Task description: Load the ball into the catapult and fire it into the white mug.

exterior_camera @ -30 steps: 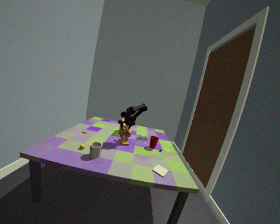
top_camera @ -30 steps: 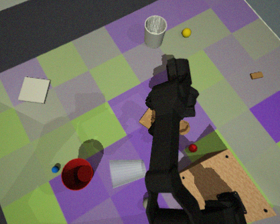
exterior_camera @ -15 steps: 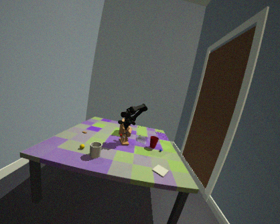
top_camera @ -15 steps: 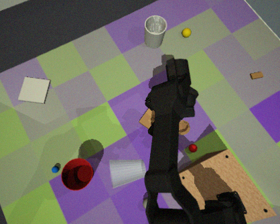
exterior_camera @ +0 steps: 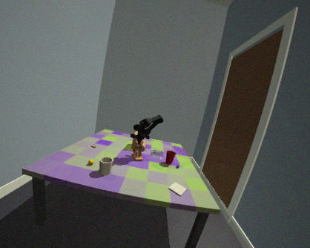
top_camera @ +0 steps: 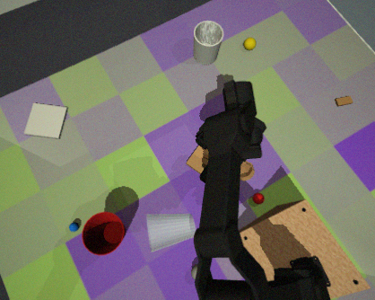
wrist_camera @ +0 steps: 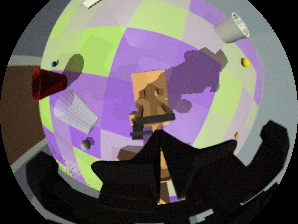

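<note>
Across the checkered table (top_camera: pixel 91 130) (exterior_camera: pixel 133 182) (wrist_camera: pixel 145 47), my arm (top_camera: pixel 219 193) (exterior_camera: pixel 152 127) reaches with its gripper (top_camera: pixel 231 139) (exterior_camera: pixel 139 141) (wrist_camera: pixel 158 132) pinched shut above the wooden catapult (top_camera: pixel 196 161) (exterior_camera: pixel 137 157) (wrist_camera: pixel 150 80), the white mug (top_camera: pixel 206 50) (exterior_camera: pixel 105 167) (wrist_camera: pixel 230 29) stands well apart, a yellow ball (top_camera: pixel 249 43) (exterior_camera: pixel 90 162) (wrist_camera: pixel 245 62) sits near that mug, and a red ball (top_camera: pixel 258 198) (exterior_camera: pixel 134 149) lies near the catapult.

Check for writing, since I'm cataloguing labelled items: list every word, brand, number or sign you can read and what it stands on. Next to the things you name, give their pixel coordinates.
There are none: no readable text on the mug (top_camera: pixel 206 53) (exterior_camera: pixel 105 167) (wrist_camera: pixel 231 29), red cup (top_camera: pixel 90 228) (exterior_camera: pixel 170 157) (wrist_camera: pixel 49 84) or white square (top_camera: pixel 46 120) (exterior_camera: pixel 178 188).
Any marking on the arm (top_camera: pixel 221 193) (exterior_camera: pixel 153 121) is too dark to read.
</note>
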`<state>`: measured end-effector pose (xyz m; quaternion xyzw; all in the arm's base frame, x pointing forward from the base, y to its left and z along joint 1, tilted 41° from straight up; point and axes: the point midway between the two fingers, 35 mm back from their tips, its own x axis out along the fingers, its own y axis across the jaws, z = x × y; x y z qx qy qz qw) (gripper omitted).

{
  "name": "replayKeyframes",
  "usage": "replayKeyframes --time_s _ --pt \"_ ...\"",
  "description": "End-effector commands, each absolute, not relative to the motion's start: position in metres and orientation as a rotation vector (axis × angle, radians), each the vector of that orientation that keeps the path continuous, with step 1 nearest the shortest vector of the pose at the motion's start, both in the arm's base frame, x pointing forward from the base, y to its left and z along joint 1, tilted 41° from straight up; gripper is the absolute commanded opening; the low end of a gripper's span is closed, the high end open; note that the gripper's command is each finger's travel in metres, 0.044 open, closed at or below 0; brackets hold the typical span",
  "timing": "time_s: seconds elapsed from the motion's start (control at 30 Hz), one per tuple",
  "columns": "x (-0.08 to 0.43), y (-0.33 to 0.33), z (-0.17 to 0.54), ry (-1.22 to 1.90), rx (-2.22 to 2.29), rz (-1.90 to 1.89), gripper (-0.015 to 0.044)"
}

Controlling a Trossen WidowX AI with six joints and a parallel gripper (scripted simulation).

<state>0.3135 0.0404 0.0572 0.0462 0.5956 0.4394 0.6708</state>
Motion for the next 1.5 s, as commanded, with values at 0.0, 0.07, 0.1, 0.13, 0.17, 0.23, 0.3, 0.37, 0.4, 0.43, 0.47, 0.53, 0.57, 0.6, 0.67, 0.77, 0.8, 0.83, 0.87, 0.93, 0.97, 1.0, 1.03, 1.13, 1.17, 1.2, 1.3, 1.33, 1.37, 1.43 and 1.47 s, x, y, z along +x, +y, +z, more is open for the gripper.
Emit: replayKeyframes --time_s 0.0,0.07,0.1,0.13,0.17,0.23,0.3,0.37,0.4,0.43,0.47,0.53,0.57,0.6,0.67,0.77,0.8,0.83,0.87,0.93,0.97,1.0,1.03,1.13,1.17,1.2,1.3,1.33,1.37,1.43,1.47 --pt "0.309 0.043 0.050 1.350 0.104 0.990 0.0000" --pt "0.308 0.044 0.048 1.350 0.104 0.990 0.0000" --pt "0.307 0.044 0.046 1.350 0.104 0.990 0.0000" --pt "0.306 0.045 0.045 1.350 0.104 0.990 0.0000" --pt "0.305 0.045 0.043 1.350 0.104 0.990 0.0000" --pt "0.304 0.046 0.041 1.350 0.105 0.990 0.0000" --pt "0.302 0.047 0.038 1.350 0.105 0.990 0.0000" --pt "0.301 0.048 0.035 1.350 0.105 0.990 0.0000" --pt "0.300 0.049 0.034 1.350 0.105 0.990 0.0000" --pt "0.299 0.049 0.032 1.350 0.105 0.990 0.0000" --pt "0.298 0.050 0.031 1.350 0.105 0.990 0.0000" --pt "0.297 0.050 0.028 1.350 0.105 0.990 0.0000" --pt "0.296 0.051 0.027 1.350 0.105 0.990 0.0000" --pt "0.295 0.051 0.026 1.350 0.105 0.990 0.0000" --pt "0.293 0.052 0.023 1.350 0.105 0.990 0.0000" --pt "0.290 0.054 0.019 1.350 0.105 0.990 0.0000" --pt "0.290 0.054 0.019 1.350 0.105 0.990 0.0000" --pt "0.290 0.054 0.018 1.350 0.105 0.990 0.0000" --pt "0.289 0.055 0.017 1.350 0.105 0.990 0.0000" --pt "0.288 0.056 0.015 1.350 0.105 0.990 0.0000" --pt "0.287 0.057 0.013 1.350 0.105 0.990 0.0000" --pt "0.287 0.057 0.012 1.350 0.105 0.990 0.0000" --pt "0.286 0.058 0.011 1.350 0.105 0.990 0.0000" --pt "0.284 0.060 0.007 1.350 0.105 0.990 0.0000" --pt "0.283 0.061 0.005 1.350 0.105 0.990 0.0000" --pt "0.282 0.061 0.004 1.350 0.105 0.990 0.0000" --pt "0.281 0.062 0.002 1.350 0.106 0.990 0.0000" --pt "0.281 0.063 0.001 1.350 0.106 0.990 0.0000" --pt "0.280 0.064 -0.001 1.350 0.106 0.990 0.0000" --pt "0.279 0.066 -0.003 1.350 0.106 0.990 0.0000" --pt "0.279 0.066 -0.005 1.351 0.106 0.990 0.0000"
